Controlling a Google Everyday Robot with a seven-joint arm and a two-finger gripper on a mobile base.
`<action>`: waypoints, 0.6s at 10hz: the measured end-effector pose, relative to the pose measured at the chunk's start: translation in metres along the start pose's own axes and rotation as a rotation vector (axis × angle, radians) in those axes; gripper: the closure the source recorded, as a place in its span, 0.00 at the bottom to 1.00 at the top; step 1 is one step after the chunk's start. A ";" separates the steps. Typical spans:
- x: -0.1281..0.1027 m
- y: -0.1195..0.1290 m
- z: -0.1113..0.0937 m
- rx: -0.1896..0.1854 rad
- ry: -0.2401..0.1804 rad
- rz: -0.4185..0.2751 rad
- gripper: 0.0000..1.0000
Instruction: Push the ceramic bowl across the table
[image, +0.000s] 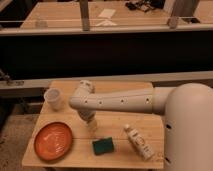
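Note:
The ceramic bowl (53, 140), a wide shallow orange-red dish, lies at the front left of the small table (135, 90) with a light wooden plank top. My white arm reaches in from the right across the table. My gripper (91, 124) hangs down over the middle of the table, to the right of the bowl and apart from it, a little above and left of a green sponge (102, 146).
A small white translucent cup (53, 99) stands at the table's left, behind the bowl. A white bottle (139, 142) lies at the front right. A longer wooden bench with metal rails (100, 20) runs behind the table.

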 end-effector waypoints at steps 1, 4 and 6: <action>-0.001 0.000 0.001 -0.001 -0.003 -0.007 0.20; -0.003 -0.001 0.002 -0.002 -0.007 -0.020 0.20; -0.006 -0.001 0.003 -0.003 -0.012 -0.035 0.20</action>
